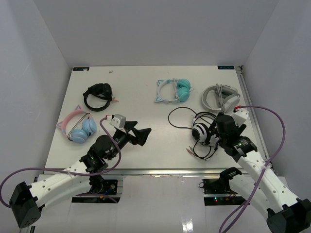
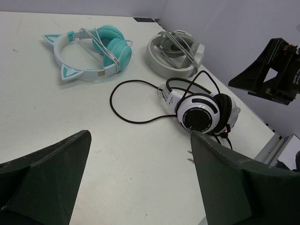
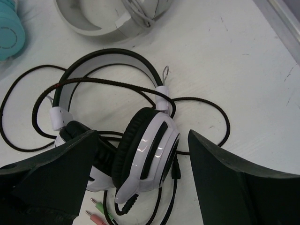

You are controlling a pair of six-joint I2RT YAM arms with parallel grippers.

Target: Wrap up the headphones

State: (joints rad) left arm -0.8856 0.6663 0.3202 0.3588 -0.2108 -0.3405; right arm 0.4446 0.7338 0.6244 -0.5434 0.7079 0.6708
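Observation:
The white headphones (image 1: 201, 130) with black trim lie on the table at the right front. Their black cable (image 1: 177, 119) loops out to the left and tangles over the headband (image 3: 108, 58), and its green and pink plugs (image 3: 101, 213) lie at the front. My right gripper (image 3: 143, 136) is open, hovering just over the headphones, with one ear cup (image 3: 150, 150) showing between its fingers; whether they touch it is unclear. My left gripper (image 1: 144, 136) is open and empty, left of the headphones above bare table, facing them (image 2: 201, 112).
Grey-and-white headphones (image 1: 221, 97) lie just behind the white pair. Teal cat-ear headphones (image 1: 172, 91) lie at back centre, small black headphones (image 1: 98, 96) at back left, and pink-and-blue cat-ear headphones (image 1: 77, 127) at the left. The table's right edge rail (image 1: 252, 111) is close to my right arm.

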